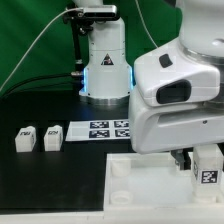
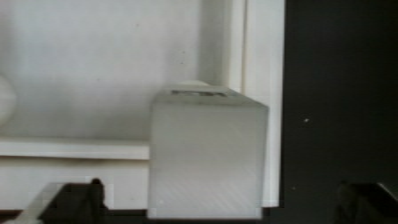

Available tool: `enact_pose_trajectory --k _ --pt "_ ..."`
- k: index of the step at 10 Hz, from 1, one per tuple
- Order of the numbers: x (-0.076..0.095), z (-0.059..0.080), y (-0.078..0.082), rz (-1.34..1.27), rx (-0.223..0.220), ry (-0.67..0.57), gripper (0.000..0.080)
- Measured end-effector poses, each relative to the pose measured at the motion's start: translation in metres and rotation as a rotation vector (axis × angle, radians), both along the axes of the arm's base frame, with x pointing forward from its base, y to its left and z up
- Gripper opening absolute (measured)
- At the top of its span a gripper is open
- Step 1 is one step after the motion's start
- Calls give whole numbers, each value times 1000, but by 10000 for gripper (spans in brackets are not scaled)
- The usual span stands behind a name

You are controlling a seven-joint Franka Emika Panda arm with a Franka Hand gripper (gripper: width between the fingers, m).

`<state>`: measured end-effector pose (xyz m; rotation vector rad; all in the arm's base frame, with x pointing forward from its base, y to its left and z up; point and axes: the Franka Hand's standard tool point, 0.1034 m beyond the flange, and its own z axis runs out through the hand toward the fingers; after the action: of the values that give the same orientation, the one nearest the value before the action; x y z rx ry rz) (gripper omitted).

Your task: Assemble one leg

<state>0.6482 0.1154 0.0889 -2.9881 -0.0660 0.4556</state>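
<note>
A white leg with a black-and-white tag stands upright at the corner of the white tabletop on the exterior view's right. My gripper hangs right over it, under the big white arm. In the wrist view the leg stands between my two dark fingertips. Both tips are well apart from its sides, so the gripper is open and does not touch it. The tabletop lies behind the leg. Two more legs lie on the exterior view's left.
The marker board lies on the black table in front of the arm's base. A green backdrop stands behind. The tabletop's raised rim runs beside the leg, with black table beyond it.
</note>
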Motion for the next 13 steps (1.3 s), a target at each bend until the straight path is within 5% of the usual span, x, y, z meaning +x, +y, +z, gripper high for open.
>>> enact_pose_trajectory --k 3,6,10,13 --pt "1 -3 1 -6 -1 -17 649" --pt "1 -4 0 -6 -2 -16 292" --pt "3 -4 -1 -88 -22 -36 292" --pt "0 -4 -8 -532 -114 -48 294"
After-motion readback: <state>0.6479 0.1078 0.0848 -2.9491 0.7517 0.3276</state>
